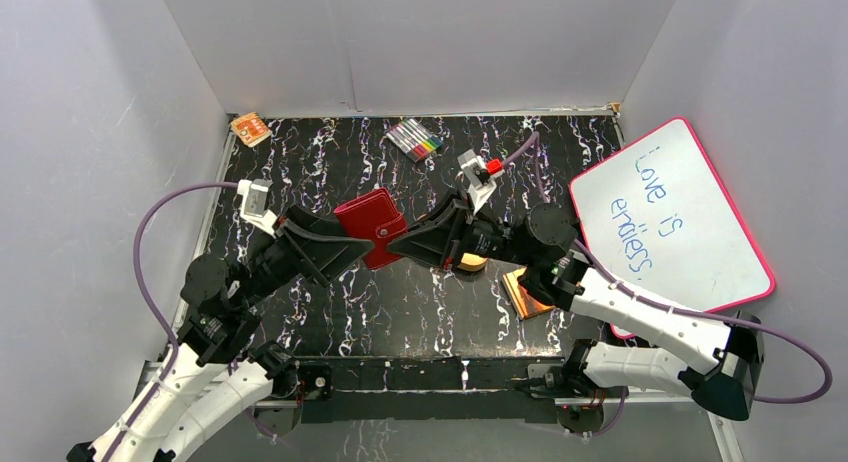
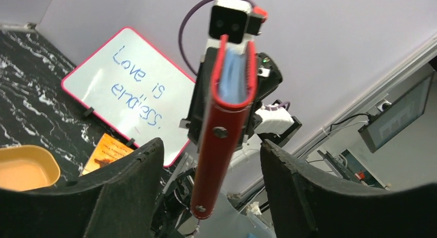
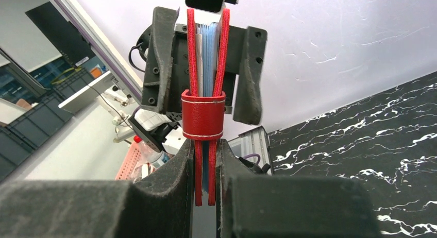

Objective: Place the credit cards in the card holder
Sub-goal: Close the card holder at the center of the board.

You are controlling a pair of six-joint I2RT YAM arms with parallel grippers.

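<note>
The red card holder (image 1: 371, 227) is up in the air between my two grippers, folded nearly shut. My right gripper (image 3: 204, 163) is shut on its open edge, just below the snap tab (image 3: 203, 119). Pale blue sheets (image 3: 208, 52) show between the covers; I cannot tell cards from sleeves. My left gripper (image 2: 211, 148) is open, with its jaws on either side of the holder's spine (image 2: 221, 140) and a gap on each side. No loose credit card is in view. In the top view the left gripper (image 1: 362, 247) and the right gripper (image 1: 396, 244) meet at the holder.
An orange oval tray (image 1: 472, 264) sits partly hidden under the right gripper, and it also shows in the left wrist view (image 2: 23, 171). An orange-brown book (image 1: 524, 293) lies beside it. A pink-framed whiteboard (image 1: 670, 217) leans at the right. A marker pack (image 1: 415, 139) and a small orange box (image 1: 250, 129) lie at the back.
</note>
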